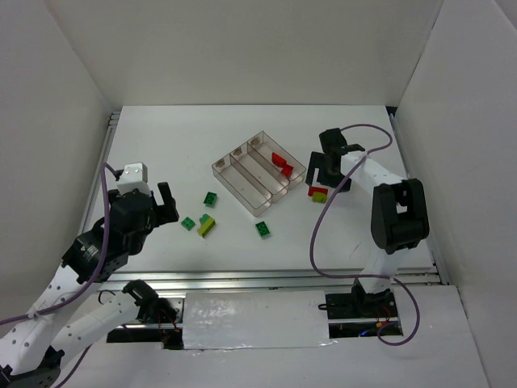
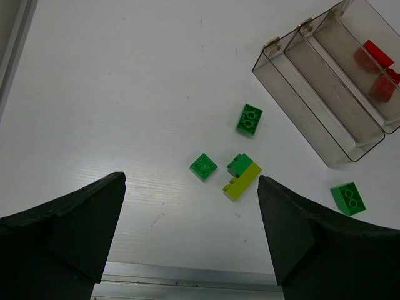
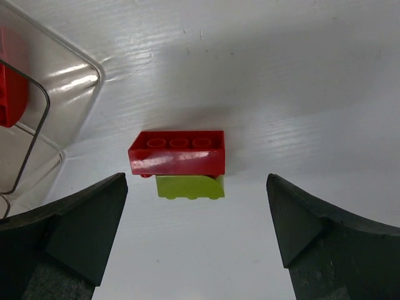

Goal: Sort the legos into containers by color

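Though tiny overhead, wrist-close: red brick (image 3: 177,152) against yellow-green brick (image 3: 189,187).

In the right wrist view the yellow-green brick (image 3: 189,187) shows only as a strip below the red brick (image 3: 177,152) overlapping it; whether they are joined cannot be told. The tray (image 3: 97,72) runs off the left edge, as does a red piece (image 3: 11,94) inside it. In the left wrist view the tray's upper right end is cut off, and the bricks inside look smeared behind the tinted wall.
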You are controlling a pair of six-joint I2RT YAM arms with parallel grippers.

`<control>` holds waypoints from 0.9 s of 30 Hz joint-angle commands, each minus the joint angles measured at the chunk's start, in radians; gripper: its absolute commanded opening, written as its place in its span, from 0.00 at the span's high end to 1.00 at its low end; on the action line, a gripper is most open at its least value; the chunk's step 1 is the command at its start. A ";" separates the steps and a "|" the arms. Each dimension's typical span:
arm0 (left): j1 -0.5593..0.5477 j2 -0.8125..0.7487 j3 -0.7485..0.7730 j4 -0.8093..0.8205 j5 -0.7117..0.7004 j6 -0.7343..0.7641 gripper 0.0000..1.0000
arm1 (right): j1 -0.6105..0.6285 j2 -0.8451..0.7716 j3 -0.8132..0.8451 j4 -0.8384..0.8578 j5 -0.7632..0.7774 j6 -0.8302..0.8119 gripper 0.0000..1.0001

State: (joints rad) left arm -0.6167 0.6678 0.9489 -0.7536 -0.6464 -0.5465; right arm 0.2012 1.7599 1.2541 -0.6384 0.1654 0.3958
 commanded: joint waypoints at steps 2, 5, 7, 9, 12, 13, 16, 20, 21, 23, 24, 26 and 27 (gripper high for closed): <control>0.006 -0.008 0.002 0.034 0.002 0.025 0.01 | 0.001 0.041 0.073 0.043 -0.026 0.012 0.00; 0.005 -0.008 0.004 0.039 0.007 0.028 0.00 | 0.001 0.068 0.085 0.045 -0.040 0.009 0.00; 0.006 -0.008 0.002 0.036 0.005 0.026 0.01 | 0.003 0.101 0.102 0.026 -0.040 0.009 0.01; 0.006 -0.010 0.002 0.036 0.004 0.026 0.00 | 0.003 0.122 0.105 0.016 -0.032 0.011 0.02; 0.006 -0.014 0.001 0.037 0.004 0.026 0.00 | 0.003 0.130 0.097 0.009 -0.029 0.017 0.06; 0.006 -0.014 0.001 0.037 0.004 0.026 0.00 | 0.003 0.130 0.093 0.009 -0.032 0.017 0.07; 0.006 -0.013 0.002 0.036 0.004 0.025 0.00 | 0.003 0.128 0.074 0.017 -0.041 0.018 0.17; 0.006 -0.007 0.002 0.034 0.005 0.025 0.00 | 0.004 0.101 0.039 0.049 -0.044 0.029 0.43; 0.006 -0.005 0.002 0.036 0.005 0.023 0.00 | 0.003 0.090 0.030 0.058 -0.056 0.031 0.49; 0.005 -0.002 0.005 0.036 0.010 0.022 0.01 | 0.004 0.052 0.001 0.091 -0.066 0.038 0.72; 0.006 -0.002 0.005 0.036 0.013 0.020 0.01 | 0.003 0.038 -0.005 0.095 -0.058 0.047 0.96; 0.005 0.006 0.016 0.030 0.025 0.011 0.01 | 0.003 -0.020 -0.036 0.111 -0.044 0.077 1.00; 0.005 0.007 0.021 0.028 0.040 -0.001 0.00 | 0.001 -0.043 -0.051 0.123 -0.044 0.087 1.00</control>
State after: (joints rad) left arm -0.6163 0.6674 0.9485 -0.7540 -0.6334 -0.5488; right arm 0.2012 1.8225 1.2354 -0.5697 0.1162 0.4355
